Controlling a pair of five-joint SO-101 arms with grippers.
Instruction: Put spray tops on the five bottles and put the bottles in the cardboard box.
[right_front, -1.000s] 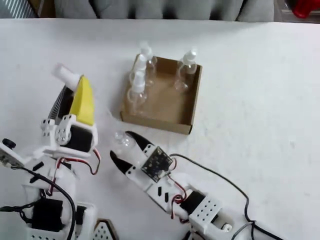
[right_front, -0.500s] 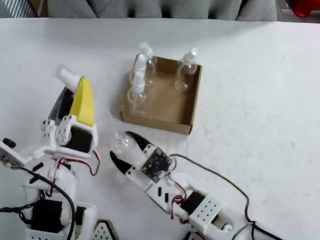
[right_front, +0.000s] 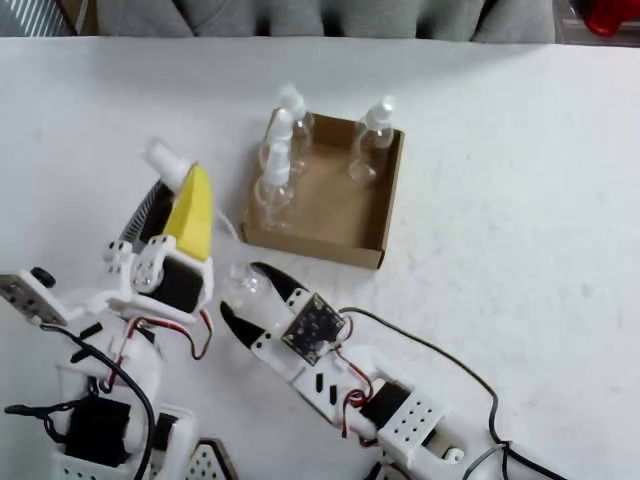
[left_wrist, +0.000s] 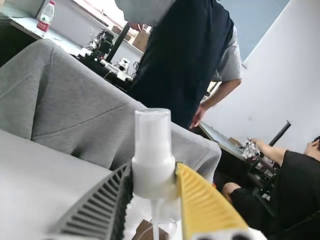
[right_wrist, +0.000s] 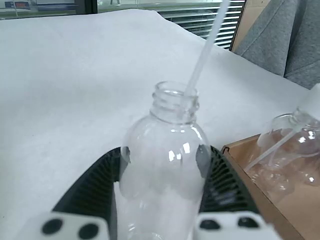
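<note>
Right gripper (right_front: 240, 292) clamped on the open bottle (right_front: 244, 279), upright. Left gripper (left_wrist: 152, 175) pinches the spray top (left_wrist: 152, 150) at bottle's 10 o'clock. Its dip tube (right_wrist: 205, 45) slants down to the neck, depth unclear. Cardboard box (right_front: 310, 246) at 1 o'clock, capped bottles (right_front: 272, 190) inside.

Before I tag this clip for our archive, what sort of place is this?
Likely a robotics lab or workshop: a white worktable, a bench cluttered with equipment behind it, and window blinds.
</note>
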